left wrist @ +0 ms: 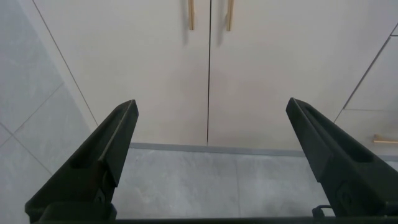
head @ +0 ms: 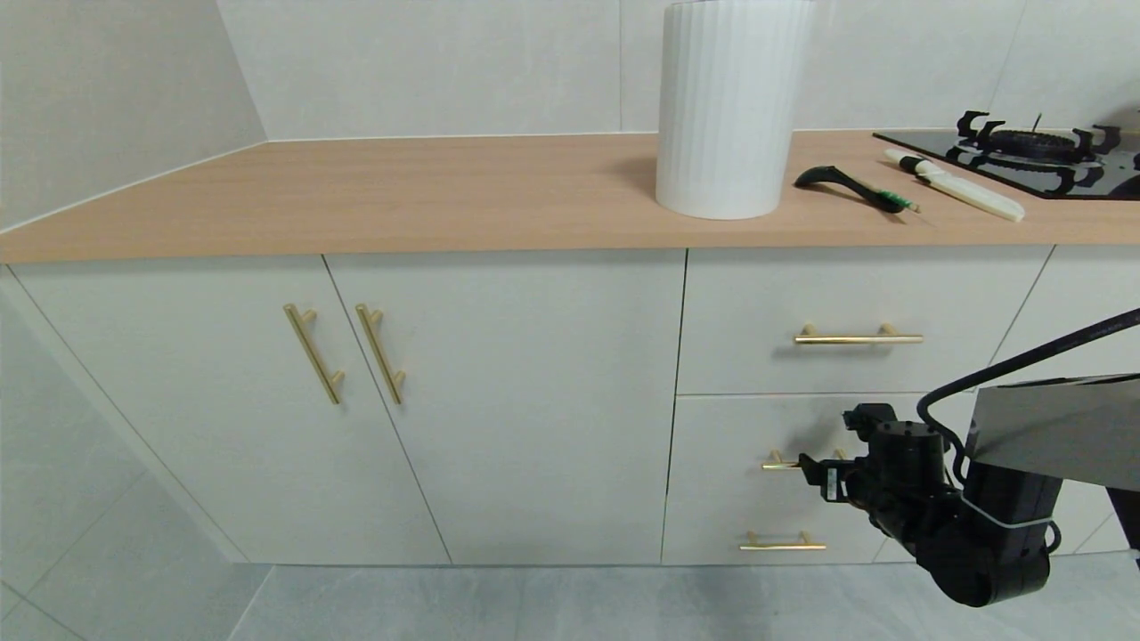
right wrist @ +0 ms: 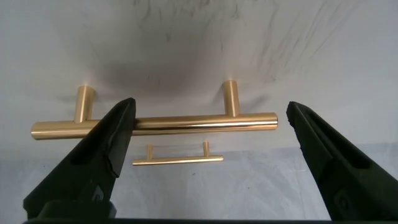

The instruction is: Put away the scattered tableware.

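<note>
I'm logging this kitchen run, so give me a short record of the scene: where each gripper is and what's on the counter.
right gripper: open, facing the middle drawer handle, not closed on it
left gripper: open, low, facing the double cabinet doors
countertop: white ribbed container, black-handled utensil, white knife
far right: gas hob
held: nothing

Wooden counter (head: 401, 191) is carrying a white ribbed canister (head: 726, 107), standing upright. Just right of it a black peeler (head: 850, 187) is lying flat, then a white knife (head: 957, 184), bordering the hob (head: 944, 147).
</note>
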You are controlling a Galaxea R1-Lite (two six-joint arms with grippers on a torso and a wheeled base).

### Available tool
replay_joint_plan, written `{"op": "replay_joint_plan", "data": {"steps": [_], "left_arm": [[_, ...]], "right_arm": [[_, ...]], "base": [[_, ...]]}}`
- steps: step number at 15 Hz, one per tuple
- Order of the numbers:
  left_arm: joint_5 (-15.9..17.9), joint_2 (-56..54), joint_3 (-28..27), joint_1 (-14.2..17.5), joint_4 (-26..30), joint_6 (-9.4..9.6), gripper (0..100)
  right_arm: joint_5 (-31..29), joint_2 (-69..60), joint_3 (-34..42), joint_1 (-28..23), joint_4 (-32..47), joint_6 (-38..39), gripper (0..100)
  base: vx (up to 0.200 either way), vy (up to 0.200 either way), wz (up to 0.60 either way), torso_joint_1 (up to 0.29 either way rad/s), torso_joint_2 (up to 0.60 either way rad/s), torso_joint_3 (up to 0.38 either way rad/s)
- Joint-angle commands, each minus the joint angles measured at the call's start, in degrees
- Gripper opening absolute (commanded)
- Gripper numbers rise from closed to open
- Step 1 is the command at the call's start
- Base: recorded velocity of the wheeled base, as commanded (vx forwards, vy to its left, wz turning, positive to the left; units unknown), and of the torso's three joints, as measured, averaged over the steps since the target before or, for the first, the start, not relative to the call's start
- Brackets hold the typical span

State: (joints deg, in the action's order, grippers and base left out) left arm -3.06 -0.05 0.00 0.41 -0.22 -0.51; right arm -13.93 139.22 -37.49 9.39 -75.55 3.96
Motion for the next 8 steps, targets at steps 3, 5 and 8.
{"op": "replay_joint_plan", "data": {"steps": [3,5,8], "left_arm": [[0.0,0.0,0.0,0.0,0.0,-0.02,100],[0.0,0.0,0.0,0.0,0.0,-0.02,100],[0.0,0.0,0.0,0.0,0.0,-0.02,100]], "right_arm": [[0.8,-2.4,3.1,0.0,0.9,-0.7,100],[1.4,-4.8,5.8,0.0,1.1,-2.0,100],[8.5,-25.9,10.1,0.5,18.1,-2.3,100]], "base": [[0.000,0.000,0.00,0.000,0.00,0.000],[0.000,0.000,0.00,0.000,0.00,0.000],[0.000,0.000,0.00,0.000,0.00,0.000]]}}
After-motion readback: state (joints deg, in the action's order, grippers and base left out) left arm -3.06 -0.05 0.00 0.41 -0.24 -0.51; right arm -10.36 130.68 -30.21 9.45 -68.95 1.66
